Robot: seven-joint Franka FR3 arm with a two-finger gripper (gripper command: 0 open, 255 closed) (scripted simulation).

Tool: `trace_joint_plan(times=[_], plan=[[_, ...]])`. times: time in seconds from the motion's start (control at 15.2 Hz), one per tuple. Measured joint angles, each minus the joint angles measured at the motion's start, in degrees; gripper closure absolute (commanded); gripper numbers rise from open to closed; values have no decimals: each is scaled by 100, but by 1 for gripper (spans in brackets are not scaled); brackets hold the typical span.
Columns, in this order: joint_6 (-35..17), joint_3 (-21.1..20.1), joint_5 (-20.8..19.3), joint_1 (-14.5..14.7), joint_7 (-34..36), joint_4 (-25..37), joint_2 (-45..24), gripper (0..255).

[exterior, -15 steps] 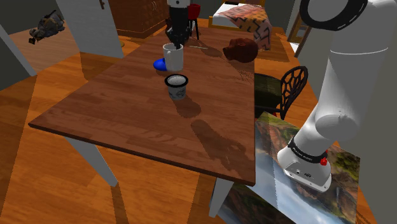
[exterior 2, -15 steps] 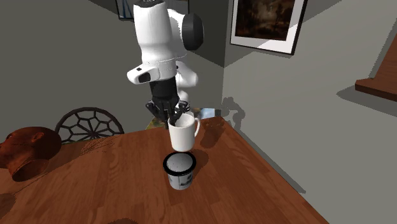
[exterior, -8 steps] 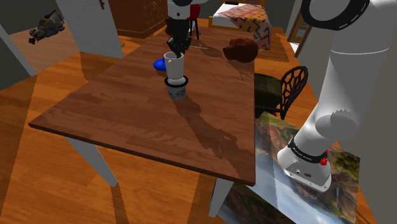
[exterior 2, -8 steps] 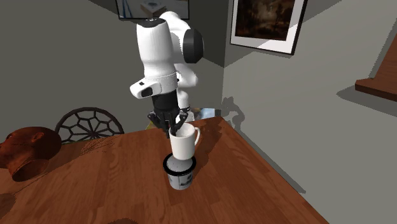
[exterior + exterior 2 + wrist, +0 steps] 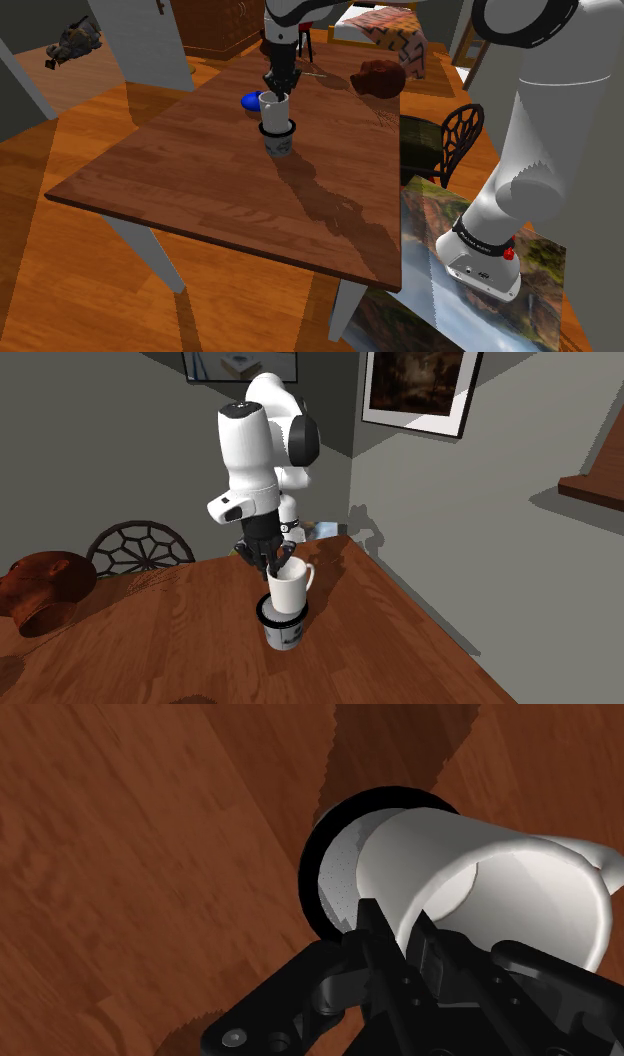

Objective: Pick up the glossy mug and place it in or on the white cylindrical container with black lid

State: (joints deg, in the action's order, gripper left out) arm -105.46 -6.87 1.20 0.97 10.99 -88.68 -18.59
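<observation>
Black two-finger gripper (image 5: 276, 564) points downward and is clamped on the rim of the glossy white mug (image 5: 287, 592). In the wrist view, one finger is inside the mouth and the other is against the outer wall. The long brown wooden table (image 5: 200, 190) carries the things. A chair with a black lattice back (image 5: 458, 135) stands just off the table's edge nearest the robot's stand. A lumpy brown object (image 5: 378, 78) lies near the far corner on that side. The short white cylindrical container with a black ring at its top (image 5: 279, 143) stands near the middle of the table. The mug is upright with its base set in that ring and its handle turned away from the arm. A small flat blue object (image 5: 250, 101) lies just beyond the container.
</observation>
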Motion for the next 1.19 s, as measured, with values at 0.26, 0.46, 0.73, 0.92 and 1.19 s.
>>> trace_joint_plan(times=[0.26,0.46,0.73,0.92,1.19], plan=[[-11,0,0,0,1,-9,-1,255],[-13,0,0,1,1,-10,0,0],[-13,0,0,1,1,-10,0,0],[365,-2,-5,5,15,386,-11,0],[693,3,-3,-6,6,705,-3,0]])
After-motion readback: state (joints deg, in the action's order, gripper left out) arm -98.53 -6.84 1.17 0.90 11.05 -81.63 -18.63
